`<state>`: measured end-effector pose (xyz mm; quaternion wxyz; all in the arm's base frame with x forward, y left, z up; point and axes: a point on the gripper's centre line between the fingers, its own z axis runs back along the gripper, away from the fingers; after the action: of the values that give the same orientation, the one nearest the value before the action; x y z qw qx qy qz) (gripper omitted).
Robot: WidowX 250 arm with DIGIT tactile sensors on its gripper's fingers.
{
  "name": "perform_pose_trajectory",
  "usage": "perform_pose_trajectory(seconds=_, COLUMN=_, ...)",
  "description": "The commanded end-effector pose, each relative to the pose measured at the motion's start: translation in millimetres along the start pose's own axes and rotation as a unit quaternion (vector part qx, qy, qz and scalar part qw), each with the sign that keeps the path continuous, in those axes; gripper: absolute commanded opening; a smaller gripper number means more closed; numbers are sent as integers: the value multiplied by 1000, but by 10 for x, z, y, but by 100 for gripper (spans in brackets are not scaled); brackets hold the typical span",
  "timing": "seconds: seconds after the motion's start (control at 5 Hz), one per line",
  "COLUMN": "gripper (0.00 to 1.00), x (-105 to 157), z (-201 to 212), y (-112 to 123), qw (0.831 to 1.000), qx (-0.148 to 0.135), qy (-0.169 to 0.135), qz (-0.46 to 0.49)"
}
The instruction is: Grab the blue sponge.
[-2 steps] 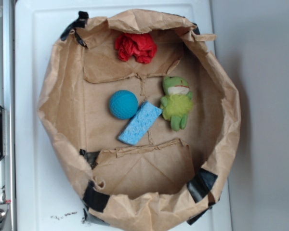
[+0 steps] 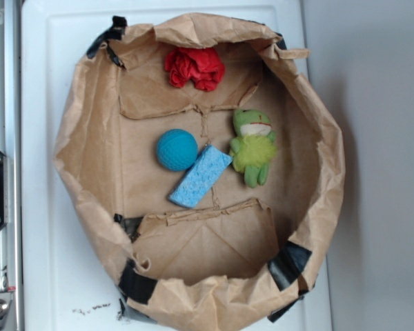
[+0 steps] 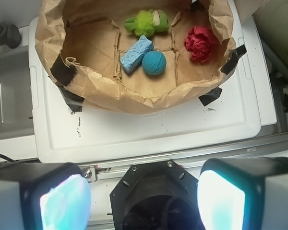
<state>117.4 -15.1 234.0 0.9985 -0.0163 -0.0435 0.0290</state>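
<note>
Inside the paper bag the sponge lies flat, one end touching the ball, frog just beside. Risks: the hand, spread wide and well outside the bag, could snag the crumpled rim or nudge the ball instead. Sponge: light blue, rectangular, speckled.

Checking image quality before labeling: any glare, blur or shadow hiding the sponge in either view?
Exterior: soft and slightly blurry, even light; blue sponge unobscured in the paper bag, beside the teal ball. Wrist: sponge sharp, the open gripper out of focus, finger pads glowing with cyan glare.
</note>
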Motion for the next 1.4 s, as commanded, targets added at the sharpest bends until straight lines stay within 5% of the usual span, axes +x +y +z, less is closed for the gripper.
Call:
perform_pose_trajectory(seconds=0.0, gripper=100, x=689, z=-182, y=-45, qw=996, qx=-15, qy=-23, qz=81)
perform_pose_trajectory(seconds=0.2, gripper=100, x=1012, z=-296, y=31, qw=982, qx=-20, qy=-48, qz=180)
perform_pose_trajectory(seconds=0.8, gripper=100, x=1012, z=-296, y=31, qw=982, qx=-20, qy=-48, qz=180)
perform_pose_trajectory(seconds=1.2, gripper=100, x=1062, z=-1019, y=204, qw=970, qx=16, qy=-34, qz=241)
